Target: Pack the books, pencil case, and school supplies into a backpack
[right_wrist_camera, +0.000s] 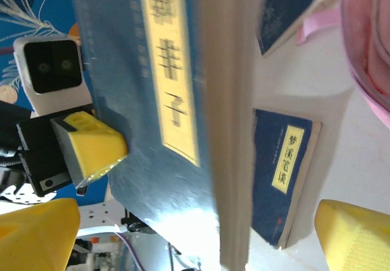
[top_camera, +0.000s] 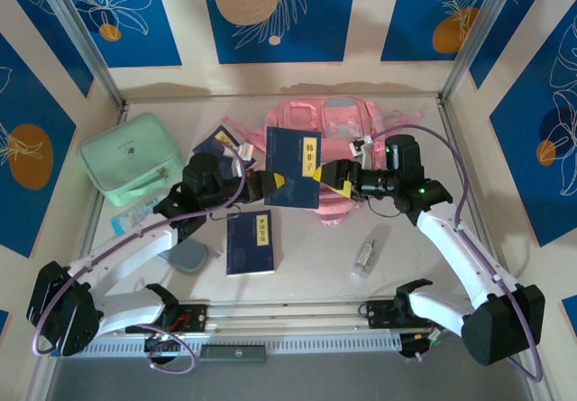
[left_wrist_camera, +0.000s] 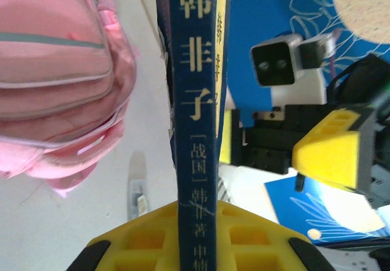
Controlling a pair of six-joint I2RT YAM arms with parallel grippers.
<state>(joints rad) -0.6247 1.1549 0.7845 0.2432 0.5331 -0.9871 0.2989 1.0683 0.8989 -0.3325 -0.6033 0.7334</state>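
Treat this as a hand-over of the held book [top_camera: 293, 167]: pinched at its lower left corner by the left gripper [top_camera: 273, 183], flanked, apparently without contact, by the spread-wide right gripper [top_camera: 335, 177]. Back the right gripper straight off the page edge before swinging anything, to avoid clipping the cover. Then turn the book toward the pink backpack [top_camera: 347, 113] at upper centre of the top view and feed it in spine first. Check for an unzipped pocket beforehand; cannot tell from here. Grip firmly against likely sag or pivot of a thin book pinched at one end. Hangs above the bench [top_camera: 311, 248] at frame centre, overlapping the backpack's lower left edge. Looks thin and dark navy, with a yellow label strip bearing dark characters, plus pale characters down the spine
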